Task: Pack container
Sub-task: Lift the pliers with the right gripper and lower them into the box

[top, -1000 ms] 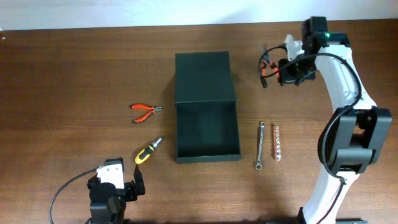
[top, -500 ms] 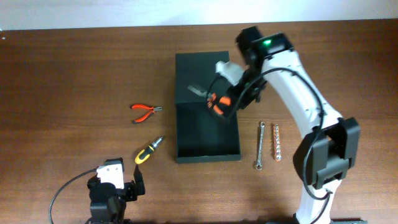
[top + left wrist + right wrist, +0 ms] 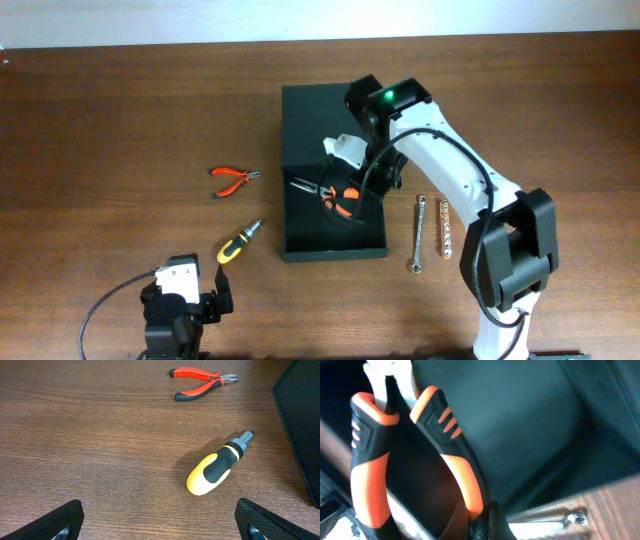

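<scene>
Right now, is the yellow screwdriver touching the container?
Apart. The left wrist view shows bare table between the tip of the screwdriver and the near wall of the container.

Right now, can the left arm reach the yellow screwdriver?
Probably yes: the left gripper is open, the yellow screwdriver lies on bare table just ahead of it, and nothing stands between them.

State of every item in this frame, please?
container, open, lid laid back flat
orange-handled pliers, gripped, handles spread, over the container's interior
right gripper, shut on the pliers
left gripper, open, empty
red pliers, lying on table
screwdriver, lying on table
wrench, lying on table
bit strip, lying beside wrench
</scene>
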Action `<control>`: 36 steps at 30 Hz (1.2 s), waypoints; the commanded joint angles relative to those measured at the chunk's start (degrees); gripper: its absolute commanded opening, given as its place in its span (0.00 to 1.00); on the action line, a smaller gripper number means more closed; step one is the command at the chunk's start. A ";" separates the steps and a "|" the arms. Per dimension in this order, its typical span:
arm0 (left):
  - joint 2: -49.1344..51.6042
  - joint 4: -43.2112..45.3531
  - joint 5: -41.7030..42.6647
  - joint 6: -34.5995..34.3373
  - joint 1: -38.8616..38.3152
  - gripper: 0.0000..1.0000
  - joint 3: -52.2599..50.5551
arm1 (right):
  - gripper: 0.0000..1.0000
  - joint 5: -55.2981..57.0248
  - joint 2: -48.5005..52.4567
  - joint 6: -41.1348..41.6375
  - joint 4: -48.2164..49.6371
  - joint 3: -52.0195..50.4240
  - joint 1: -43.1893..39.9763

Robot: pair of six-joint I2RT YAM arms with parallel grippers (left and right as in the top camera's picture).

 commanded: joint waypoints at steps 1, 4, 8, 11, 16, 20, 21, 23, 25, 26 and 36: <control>-0.50 0.02 0.39 0.92 0.35 0.99 -0.31 | 0.04 -0.39 -2.12 0.66 3.30 -3.76 0.13; -0.50 0.02 0.39 0.92 0.35 0.99 -0.31 | 0.04 -0.39 -2.12 1.33 7.26 -5.84 0.13; -0.50 0.02 0.39 0.92 0.35 0.99 -0.31 | 0.04 -0.39 -2.10 2.19 11.89 -8.41 0.15; -0.50 0.02 0.39 0.92 0.35 0.99 -0.31 | 0.04 -0.37 -2.10 2.19 14.64 -10.34 0.39; -0.50 0.02 0.39 0.92 0.35 0.99 -0.31 | 0.04 -0.37 -2.10 2.67 19.45 -13.11 0.83; -0.50 0.02 0.39 0.92 0.35 0.99 -0.31 | 0.05 -0.33 -2.10 3.23 20.98 -13.94 0.83; -0.50 0.02 0.39 0.92 0.35 0.99 -0.31 | 0.07 -0.33 -2.10 3.23 20.98 -13.94 0.83; -0.50 0.02 0.39 0.92 0.35 0.99 -0.31 | 0.11 -0.35 -2.10 3.23 21.03 -13.94 0.83; -0.50 0.02 0.39 0.92 0.35 0.99 -0.31 | 0.18 -0.37 -2.10 3.23 21.03 -13.94 0.83; -0.50 0.02 0.39 0.92 0.35 0.99 -0.31 | 0.22 -0.37 -2.10 3.23 21.03 -13.94 0.83; -0.50 0.02 0.39 0.92 0.35 0.99 -0.31 | 0.35 -2.38 -2.56 5.62 20.48 -11.23 0.83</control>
